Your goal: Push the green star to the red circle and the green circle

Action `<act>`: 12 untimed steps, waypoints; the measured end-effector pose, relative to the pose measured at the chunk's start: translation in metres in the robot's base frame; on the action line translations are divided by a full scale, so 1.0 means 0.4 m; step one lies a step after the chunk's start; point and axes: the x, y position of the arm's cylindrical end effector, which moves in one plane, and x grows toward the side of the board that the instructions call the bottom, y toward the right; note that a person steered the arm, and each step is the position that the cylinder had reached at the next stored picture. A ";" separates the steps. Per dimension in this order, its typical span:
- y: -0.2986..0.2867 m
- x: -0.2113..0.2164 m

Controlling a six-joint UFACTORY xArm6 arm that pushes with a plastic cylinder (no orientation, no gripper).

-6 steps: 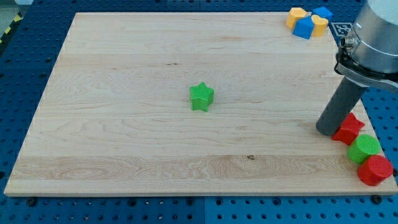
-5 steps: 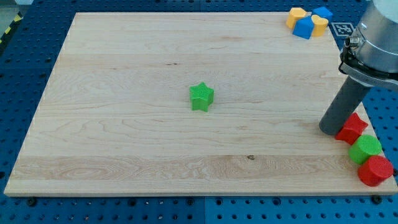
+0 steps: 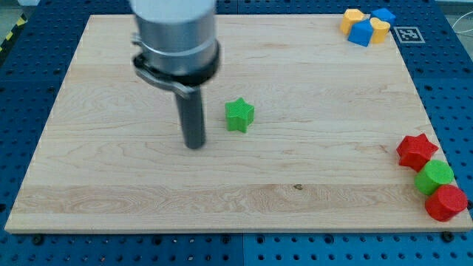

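Board: pale wooden table top on a blue perforated base.
Arm: grey cylinder at the view's upper left, ending in a dark rod; there are no jaws on it to spread or press.
My tip: resting on the wood, near the green star on its left and slightly lower in the view, not touching it.
Green star: bright green, ribbed top face, lying flat near the board's middle, alone.
Red circle: far bottom-right corner, well apart from the star.
Green circle: touching the red circle, just above it.
Red star: just above the green circle.
Far corner: yellow blocks and blue blocks clustered at top right; shapes unclear.
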 end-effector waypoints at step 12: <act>0.424 -0.023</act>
